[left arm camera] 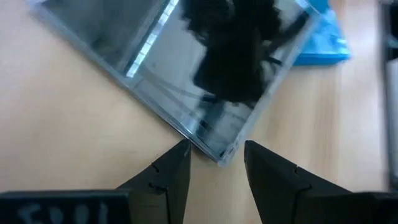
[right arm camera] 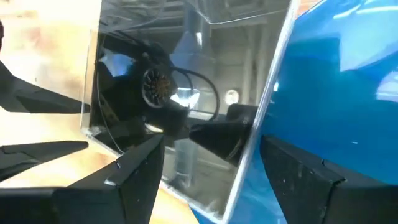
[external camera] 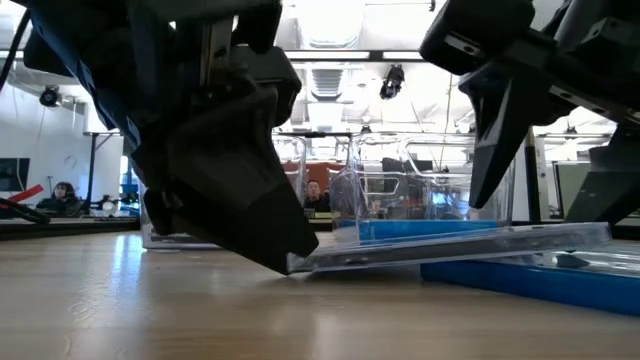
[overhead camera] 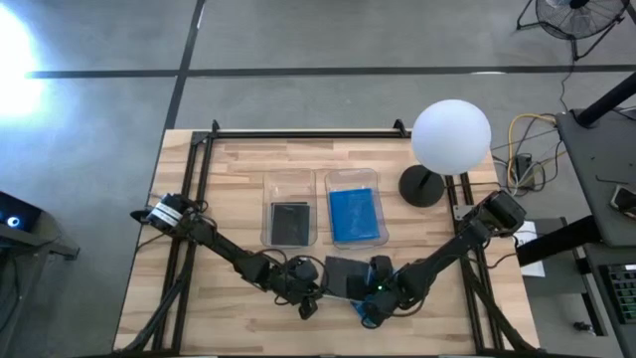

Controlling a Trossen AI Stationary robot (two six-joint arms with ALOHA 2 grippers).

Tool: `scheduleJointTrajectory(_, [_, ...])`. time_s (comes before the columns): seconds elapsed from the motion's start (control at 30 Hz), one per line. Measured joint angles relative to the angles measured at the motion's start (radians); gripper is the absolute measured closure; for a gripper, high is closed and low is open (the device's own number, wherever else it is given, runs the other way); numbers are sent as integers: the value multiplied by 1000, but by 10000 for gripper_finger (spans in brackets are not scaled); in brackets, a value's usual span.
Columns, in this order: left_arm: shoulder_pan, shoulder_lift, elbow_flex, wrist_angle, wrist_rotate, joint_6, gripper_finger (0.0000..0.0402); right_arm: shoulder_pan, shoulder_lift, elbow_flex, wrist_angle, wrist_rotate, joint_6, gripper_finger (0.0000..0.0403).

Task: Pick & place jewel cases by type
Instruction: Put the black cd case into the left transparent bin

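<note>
Near the bins (overhead camera: 323, 204), on the surface, a dark case (overhead camera: 345, 273) lies tilted over a blue case (external camera: 540, 282). Left jaws (left arm camera: 214, 165) gape at its corner, right jaws (right arm camera: 208, 162) wide, both empty; I should square up before pinching.

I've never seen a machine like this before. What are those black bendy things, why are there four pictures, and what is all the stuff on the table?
They are two robot arms, each ending in a two-fingered pincer. One picture looks down from above, one looks level across the wooden table, and two come from cameras on the wrists. Two clear plastic bins stand on the table: one holds a flat dark square case, the other a bright blue one. Near the front, a glossy dark case leans on a blue case. The left pincer is open at its corner; the right pincer is open around its edge. Neither pincer is squeezing it yet. The white ball is a lamp.
</note>
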Motion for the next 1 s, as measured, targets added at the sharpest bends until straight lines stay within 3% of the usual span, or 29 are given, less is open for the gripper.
scheduleJointTrajectory(0.17, [4, 0, 8, 25, 21, 5, 268, 0, 12, -17, 52, 0, -32, 153])
scheduleJointTrajectory(0.37, [7, 1, 1, 26, 21, 2, 268, -1, 62, -22, 268, 14, -96, 161])
scheduleJointTrajectory(0.77, [-14, 6, -3, 22, 18, -7, 268, -4, 16, 1, 252, 102, -148, 188])
scheduleJointTrajectory(1.0, [-113, -2, -3, -44, -146, -44, 268, -3, 9, 2, 259, 110, -140, 257])
